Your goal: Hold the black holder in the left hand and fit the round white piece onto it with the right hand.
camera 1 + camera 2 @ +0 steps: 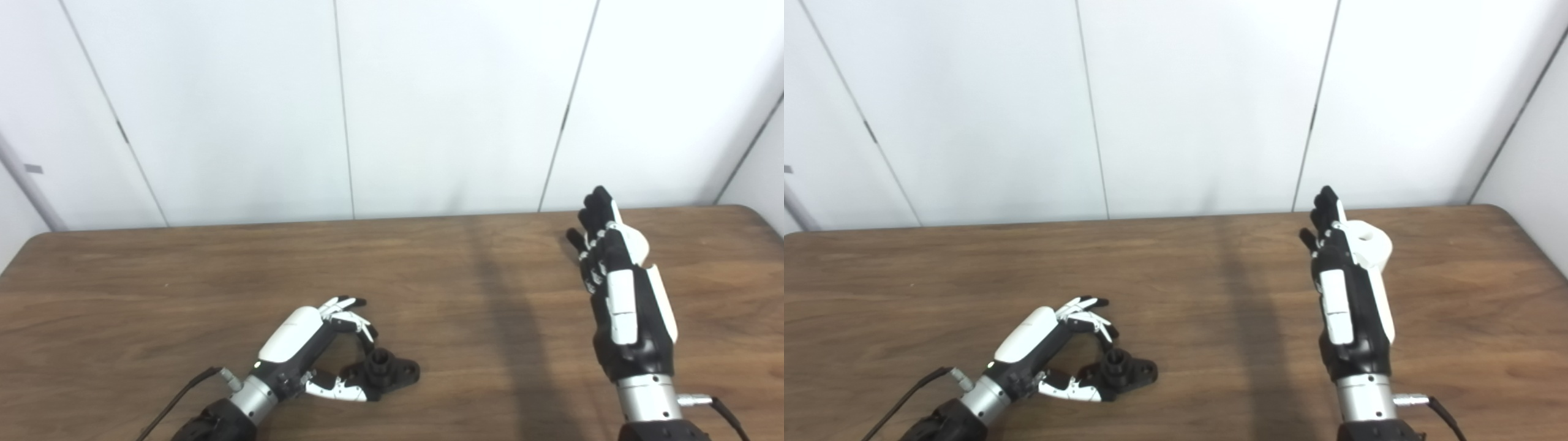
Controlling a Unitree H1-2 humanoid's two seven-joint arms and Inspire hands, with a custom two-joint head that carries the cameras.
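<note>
L hand (306, 349) is lying low on the near-left part of the wood counter (184, 275), palm turned toward the right, w/ its fingers (349, 315) curling over the top and thumb reaching along the counter underneath. Fingers are spread apart, not clamped; the black holder (386, 370) is sitting on the counter just beside and partly between thumb and fingers, thumb tip touching or nearly touching its base, can't tell which. Holder is showing a short upright post w/ a flat lobed base. A cable is trailing from the L wrist toward the near edge.

Middle of the counter is carrying only a dark shadow stripe.

R hand (1344, 288) is standing upright over the right side of the counter, fingers straight and pointing far, held together. The round white piece (1369, 245) is sitting against its right side near the fingers; the right eye view is showing a hole in its top. The hand isn't gripping it.
</note>
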